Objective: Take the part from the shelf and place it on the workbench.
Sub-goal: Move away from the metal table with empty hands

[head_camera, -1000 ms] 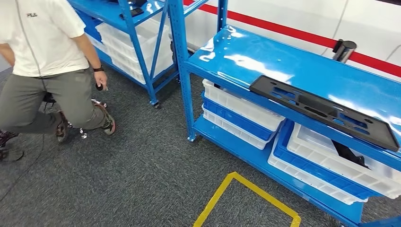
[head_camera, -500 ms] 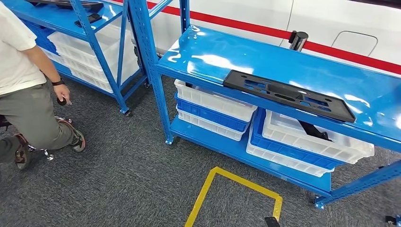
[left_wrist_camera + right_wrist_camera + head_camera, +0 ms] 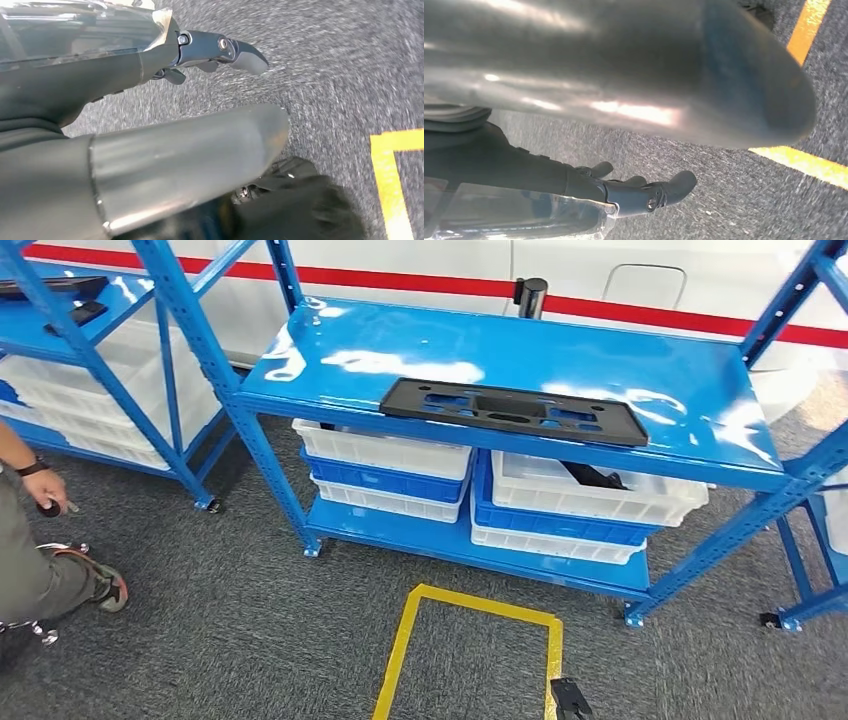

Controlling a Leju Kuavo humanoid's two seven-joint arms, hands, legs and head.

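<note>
1. Left hand [image 3: 165,135] and right hand [image 3: 624,95] hang over carpet, fingers apart, holding nothing.
2. The black part [image 3: 513,410] lies upper-centre on the blue shelf [image 3: 700,390], long axis left-right, roughly equidistant from both hands.

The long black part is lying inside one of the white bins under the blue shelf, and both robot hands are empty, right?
Not quite. The head view shows the long black part lying flat on top of the blue shelf, above the white bins. The left hand and right hand are indeed empty.
</note>
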